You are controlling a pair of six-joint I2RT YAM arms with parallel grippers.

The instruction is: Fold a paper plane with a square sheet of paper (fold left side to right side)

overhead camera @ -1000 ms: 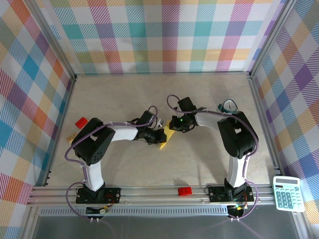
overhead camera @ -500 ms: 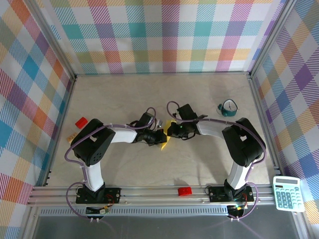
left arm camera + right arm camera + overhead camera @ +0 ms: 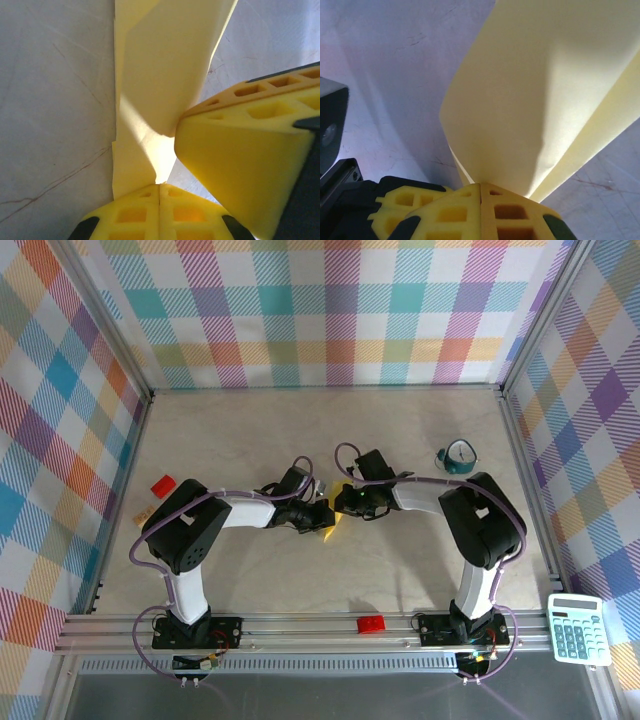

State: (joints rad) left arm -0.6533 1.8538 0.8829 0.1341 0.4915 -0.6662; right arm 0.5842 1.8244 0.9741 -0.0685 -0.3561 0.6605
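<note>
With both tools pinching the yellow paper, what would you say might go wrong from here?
The left tool and right tool are both shut on the yellow sheet; pulling apart may tear it. They sit very close together, so they might collide. The sheet bows loosely between them, so the crease may land crooked.

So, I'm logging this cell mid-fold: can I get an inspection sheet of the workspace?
Surface: beige table, no spills seen.
Job's things: yellow sheet of paper, creased, pinched at table centre.
Clutter: red brick and tan block at left; second red brick on front rail; teal object at right; calculator at near right corner.
End effectors: left end effector and right end effector both shut on the paper.
Cables: purple cables loop along both arms.
Surroundings: plaid walls, aluminium frame.
</note>
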